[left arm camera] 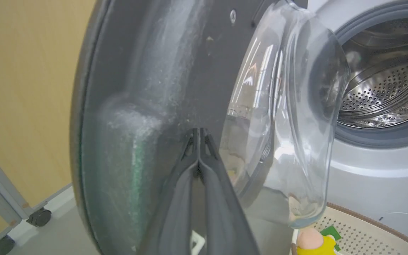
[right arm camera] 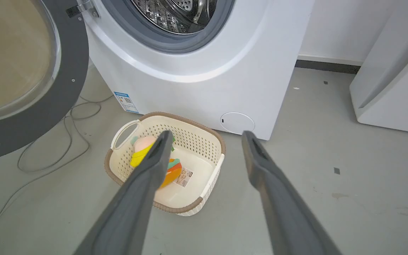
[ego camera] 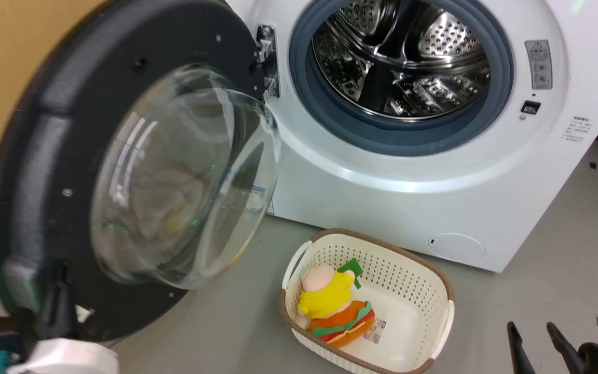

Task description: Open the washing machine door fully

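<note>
The washing machine door (ego camera: 44, 156) stands swung wide on its hinge at the left of the washing machine (ego camera: 382, 197), with its inner face exposed. The left gripper (left arm camera: 198, 141) is closed and empty, its tips touching that inner face. The right gripper (right arm camera: 205, 136) is spread apart above the floor, near the basket (right arm camera: 186, 210).

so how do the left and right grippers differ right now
The left gripper has its fingers closed together; the right gripper has them spread wide. The left's tips sit at the washing machine door's dark inner face; the right hangs free above the basket and floor, touching nothing. Both have long dark fingers.
</note>
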You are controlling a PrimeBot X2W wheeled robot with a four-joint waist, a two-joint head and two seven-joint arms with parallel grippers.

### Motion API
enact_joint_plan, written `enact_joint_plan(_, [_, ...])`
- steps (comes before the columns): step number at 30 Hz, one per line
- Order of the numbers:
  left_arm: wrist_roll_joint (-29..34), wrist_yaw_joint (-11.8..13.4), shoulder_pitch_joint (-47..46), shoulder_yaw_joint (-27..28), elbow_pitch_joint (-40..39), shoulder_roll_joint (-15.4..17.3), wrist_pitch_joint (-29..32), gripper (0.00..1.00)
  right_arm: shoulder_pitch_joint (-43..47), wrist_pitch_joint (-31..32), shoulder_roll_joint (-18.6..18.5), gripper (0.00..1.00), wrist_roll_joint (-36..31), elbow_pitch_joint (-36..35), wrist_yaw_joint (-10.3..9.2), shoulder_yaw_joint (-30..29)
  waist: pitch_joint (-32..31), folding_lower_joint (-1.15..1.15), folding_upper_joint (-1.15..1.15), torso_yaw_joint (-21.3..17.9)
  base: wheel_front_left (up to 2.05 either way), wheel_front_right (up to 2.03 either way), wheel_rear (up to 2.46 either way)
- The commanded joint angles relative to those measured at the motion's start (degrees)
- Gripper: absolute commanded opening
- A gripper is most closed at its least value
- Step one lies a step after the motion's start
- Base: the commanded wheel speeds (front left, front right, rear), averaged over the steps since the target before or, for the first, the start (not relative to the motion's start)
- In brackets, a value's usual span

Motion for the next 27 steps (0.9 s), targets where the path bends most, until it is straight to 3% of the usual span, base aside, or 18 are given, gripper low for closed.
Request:
enact_joint_plan(1, [-0.6,-0.6,-1.4,1.0,1.1,0.9,-0.6,0.0,-0.9,0.2,0.1,1.0,-0.5,-0.5,0.03,0.0,0.9,-0.01,0.0,-0.4,0.0,0.0,0.0])
enact_joint_plan(16, [-4.8,-8.6,-16.2,8.4,23.1,5.1,-3.2,0.0,-3.6,1.3,0.1,1.0,-1.7,-1.4,0.03,-0.3,5.1,-0.01,0.0,-1.1,0.0,0.0,0.0])
enact_joint_plan(27, [-0.1,-11.9,-17.1,12.6,27.4,3.5,-3.3,0.0,-3.9,1.0,0.1,1.0,-1.8,-0.2,0.03,-0.3,3.7,-0.01,0.0,-1.0,0.0,0.0,0.0])
